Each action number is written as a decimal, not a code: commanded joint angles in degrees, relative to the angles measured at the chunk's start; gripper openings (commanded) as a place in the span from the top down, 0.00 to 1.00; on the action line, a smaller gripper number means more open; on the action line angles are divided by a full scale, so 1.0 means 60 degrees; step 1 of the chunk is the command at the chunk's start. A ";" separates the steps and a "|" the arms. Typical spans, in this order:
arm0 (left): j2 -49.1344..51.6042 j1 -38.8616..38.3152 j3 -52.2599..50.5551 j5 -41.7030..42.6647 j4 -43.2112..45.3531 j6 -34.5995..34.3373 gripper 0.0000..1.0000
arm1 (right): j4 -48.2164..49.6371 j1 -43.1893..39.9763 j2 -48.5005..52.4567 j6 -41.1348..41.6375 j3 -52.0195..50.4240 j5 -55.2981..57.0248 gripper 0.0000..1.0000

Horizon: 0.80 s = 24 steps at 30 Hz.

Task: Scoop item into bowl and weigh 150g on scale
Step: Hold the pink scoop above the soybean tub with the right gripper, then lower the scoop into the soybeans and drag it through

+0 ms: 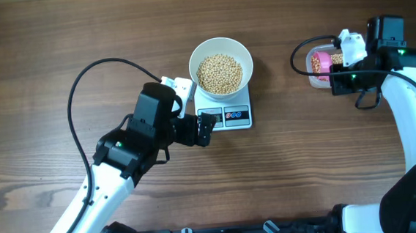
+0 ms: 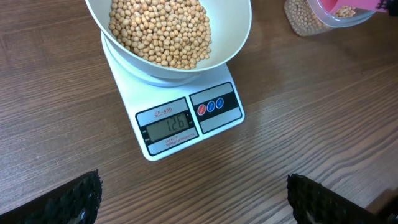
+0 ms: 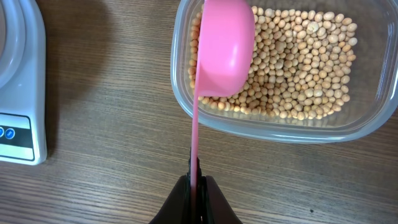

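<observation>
Right gripper (image 3: 198,180): jaws together, clamped on the thin handle of the pink scoop (image 3: 224,53).
Scoop: its cup sits over the left part of the clear tub (image 3: 181,106), back side toward the wrist camera; whether it carries a load cannot be told.
Left gripper (image 1: 207,127): fingers wide apart, holding nothing, just in front of the scale (image 2: 217,134).
Beans (image 2: 161,31): a good heap lies in the white bowl (image 2: 239,37); many more lie in the tub, well apart to the right.
Bowl: stands on the scale, centred over its platform.
Display (image 2: 166,126): reads 126.
Done: bowl placed, most of the weight scooped in.
Left: by my judgement a small top-up, likely one partial scoop, then a check of the reading.
Risk: a full scoop would probably overshoot the target.
</observation>
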 commanded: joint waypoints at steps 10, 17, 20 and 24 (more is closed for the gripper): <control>0.0018 -0.0040 -0.0011 -0.0055 0.0000 0.0186 0.00 | -0.0036 -0.0554 0.0113 0.0328 0.0135 -0.1031 0.96; 0.0018 -0.0040 -0.0011 -0.0055 0.0000 0.0186 0.00 | -0.0047 -0.1617 0.0113 0.0350 0.0135 -0.2896 0.95; 0.0018 -0.0040 -0.0011 -0.0055 0.0000 0.0186 0.00 | -0.0044 -0.2124 0.0113 0.0619 0.0135 -0.3322 0.96; 0.0018 -0.0040 -0.0011 -0.0055 0.0000 0.0186 0.00 | -0.0135 -0.2820 0.0113 0.0714 0.0135 -0.3752 0.96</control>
